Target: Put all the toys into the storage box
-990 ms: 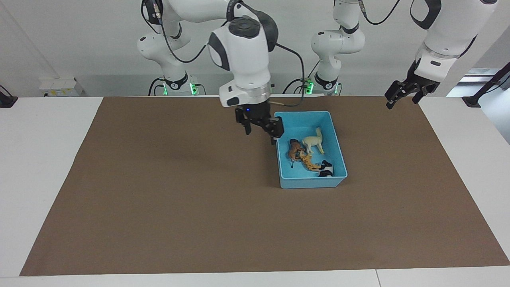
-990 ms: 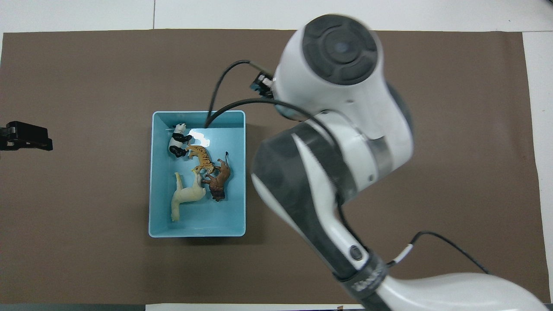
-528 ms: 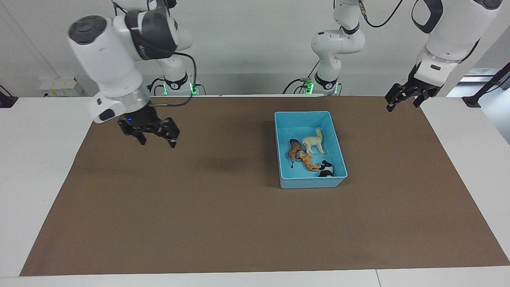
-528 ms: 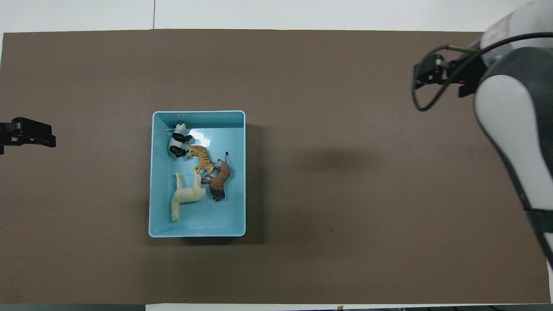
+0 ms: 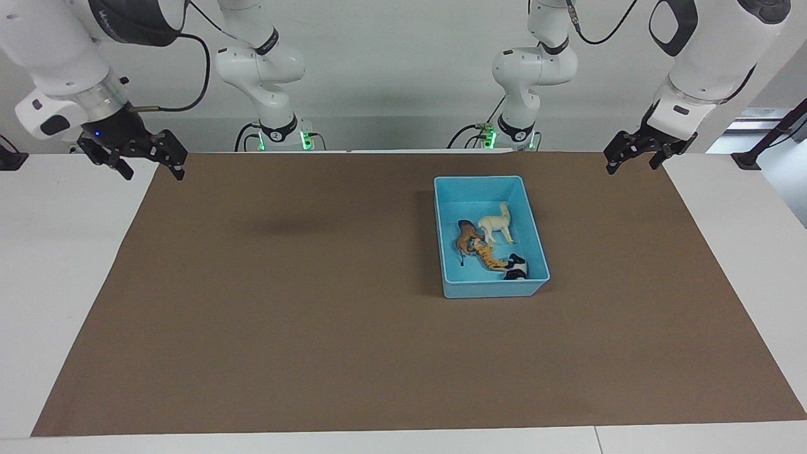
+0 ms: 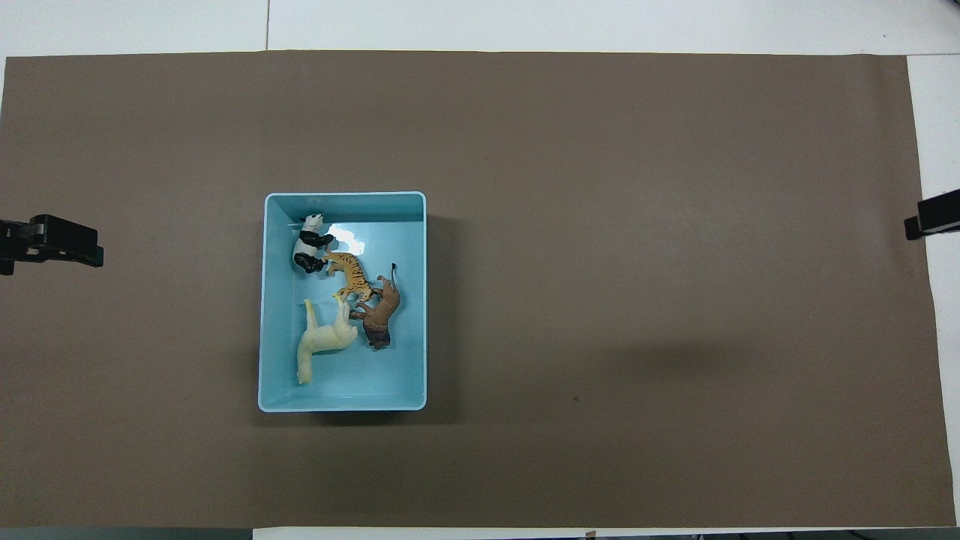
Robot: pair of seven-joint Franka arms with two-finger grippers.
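Note:
The light blue storage box (image 5: 479, 179) sits on the brown mat toward the left arm's end; it also shows in the overhead view (image 6: 345, 196). All four toys lie inside it: the cream-white horse (image 5: 497, 226) (image 6: 324, 339), the brown lion (image 5: 466, 236) (image 6: 381, 319), the orange tiger (image 5: 488, 257) (image 6: 352, 274) and the panda (image 5: 517, 268) (image 6: 307, 244). My right gripper (image 5: 153, 170) is open and empty, up over the mat's edge at the right arm's end. My left gripper (image 5: 632, 165) is open and empty, up over the mat's edge at the left arm's end.
The brown mat (image 5: 315, 302) covers most of the white table (image 5: 63, 265). Only the tips of the left gripper (image 6: 52, 244) and the right gripper (image 6: 934, 217) show at the overhead view's side edges.
My right arm has swung away from beside the box, across the mat to the edge at its own end, and risen. The left gripper has barely moved. The toys have not moved.

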